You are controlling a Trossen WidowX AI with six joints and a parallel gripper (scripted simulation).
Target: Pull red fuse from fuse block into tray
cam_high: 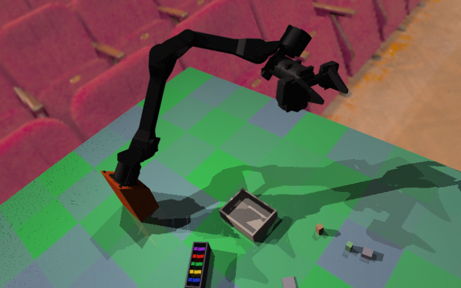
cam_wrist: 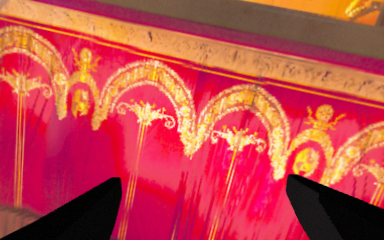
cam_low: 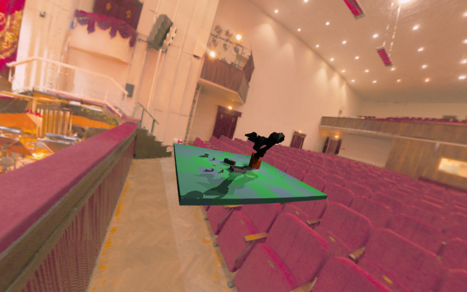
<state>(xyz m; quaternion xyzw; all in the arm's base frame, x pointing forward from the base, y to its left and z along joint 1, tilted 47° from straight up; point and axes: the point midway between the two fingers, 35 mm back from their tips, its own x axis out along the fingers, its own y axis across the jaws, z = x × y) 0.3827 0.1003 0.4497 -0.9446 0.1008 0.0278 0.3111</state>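
Small cubes: tan, green, grey; checkered table.

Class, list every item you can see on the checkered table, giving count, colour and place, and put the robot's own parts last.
Fuse block: one, black, front edge of table.
Fuses: five, purple, red, green, yellow, blue, seated in the block.
Tray: one, grey, beside the block.
Small cubes: four, tan, green, two grey, right of tray and front edge.
Base: one, orange-brown, left.
Arm: one, black, raised.
Gripper: one, black, open, high above table.
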